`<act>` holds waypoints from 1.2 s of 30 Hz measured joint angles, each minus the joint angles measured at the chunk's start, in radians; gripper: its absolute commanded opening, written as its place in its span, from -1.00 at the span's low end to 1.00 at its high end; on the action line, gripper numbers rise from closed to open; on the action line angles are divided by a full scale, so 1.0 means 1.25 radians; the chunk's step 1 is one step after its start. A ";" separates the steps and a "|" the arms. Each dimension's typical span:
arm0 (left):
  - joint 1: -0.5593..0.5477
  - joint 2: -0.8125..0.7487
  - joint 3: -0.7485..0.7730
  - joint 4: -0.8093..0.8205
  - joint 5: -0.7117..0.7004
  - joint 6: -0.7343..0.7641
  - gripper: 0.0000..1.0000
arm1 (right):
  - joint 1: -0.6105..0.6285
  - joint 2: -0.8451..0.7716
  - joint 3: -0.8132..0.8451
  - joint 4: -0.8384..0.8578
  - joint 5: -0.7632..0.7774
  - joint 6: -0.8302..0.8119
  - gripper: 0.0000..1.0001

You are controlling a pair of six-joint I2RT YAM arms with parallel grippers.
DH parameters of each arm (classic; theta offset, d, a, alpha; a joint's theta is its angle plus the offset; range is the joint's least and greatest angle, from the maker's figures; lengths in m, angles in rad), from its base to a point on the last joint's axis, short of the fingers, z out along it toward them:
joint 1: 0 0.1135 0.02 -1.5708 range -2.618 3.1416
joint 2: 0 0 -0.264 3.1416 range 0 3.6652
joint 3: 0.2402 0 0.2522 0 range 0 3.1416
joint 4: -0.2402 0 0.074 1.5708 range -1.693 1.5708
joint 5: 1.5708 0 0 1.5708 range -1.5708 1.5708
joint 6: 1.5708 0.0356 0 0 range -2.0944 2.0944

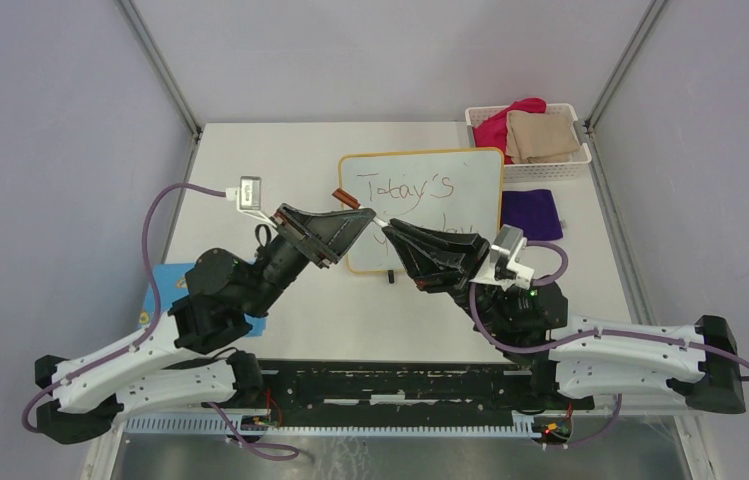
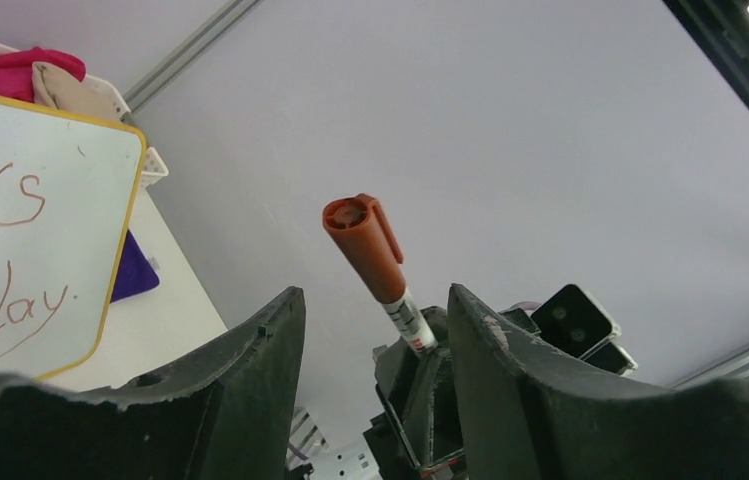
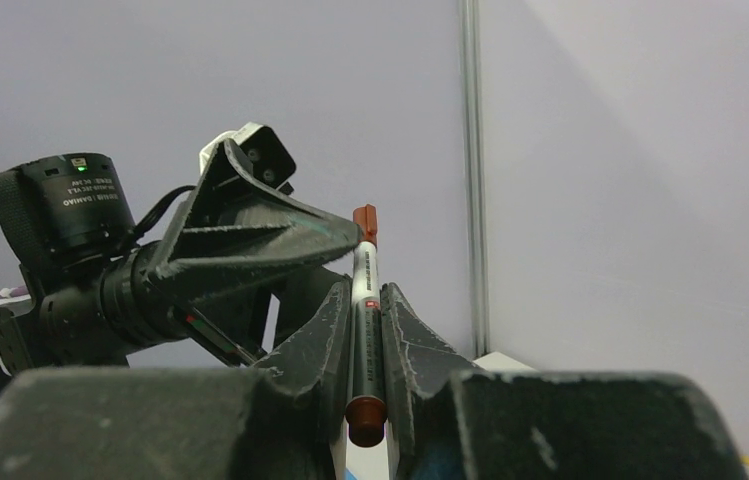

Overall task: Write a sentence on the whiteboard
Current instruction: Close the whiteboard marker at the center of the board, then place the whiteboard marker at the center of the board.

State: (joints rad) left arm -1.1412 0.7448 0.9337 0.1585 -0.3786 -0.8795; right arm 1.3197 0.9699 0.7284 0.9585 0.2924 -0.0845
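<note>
The whiteboard (image 1: 470, 175) with its yellow frame lies at the table's middle back. The sentence (image 1: 408, 187) reads "Today's" on top; the arms hide part of the second line. The left wrist view shows the board (image 2: 70, 180) and "day." (image 2: 20, 310). My right gripper (image 1: 387, 226) (image 3: 363, 290) is shut on a marker (image 3: 363, 300) with a brown-red cap (image 1: 348, 198) (image 2: 362, 245), held above the board's left edge. My left gripper (image 1: 362, 220) (image 2: 375, 292) is open, its jaws wide apart and facing the cap, which is just beyond its fingertips.
A white basket (image 1: 575, 160) with pink and beige cloths stands at the back right. A purple cloth (image 1: 532, 213) lies right of the board. A blue card (image 1: 172, 280) lies under the left arm. The board's black foot (image 1: 390, 274) is at its near edge.
</note>
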 measured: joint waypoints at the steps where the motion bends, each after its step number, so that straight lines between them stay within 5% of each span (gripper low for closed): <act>1: 0.000 0.006 0.000 0.000 0.005 0.000 0.17 | 0.000 0.001 0.000 0.004 0.000 0.003 -1.00; 7: 0.000 0.030 0.000 0.002 0.019 0.000 0.01 | -0.001 0.005 -0.005 0.016 0.003 0.014 -1.00; 20: 0.000 0.028 0.000 0.018 0.026 -0.001 -0.71 | -0.002 0.006 -0.017 0.016 0.005 0.026 -0.99; 27: -0.001 0.021 0.000 0.002 0.016 0.002 -0.93 | -0.002 -0.003 -0.017 -0.031 0.006 0.026 -0.02; 32: -0.001 -0.005 0.006 -0.078 -0.028 0.033 -0.96 | -0.002 -0.038 -0.011 -0.161 0.019 0.007 0.10; 36: -0.001 -0.014 0.074 -0.264 -0.105 0.084 -0.96 | -0.002 -0.099 0.002 -0.311 0.034 -0.014 0.10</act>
State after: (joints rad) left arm -1.1423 0.7269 1.0267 -0.1711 -0.5095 -0.7750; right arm 1.3174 0.8463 0.7307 0.5701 0.3351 -0.1024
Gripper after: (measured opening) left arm 0.076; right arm 0.550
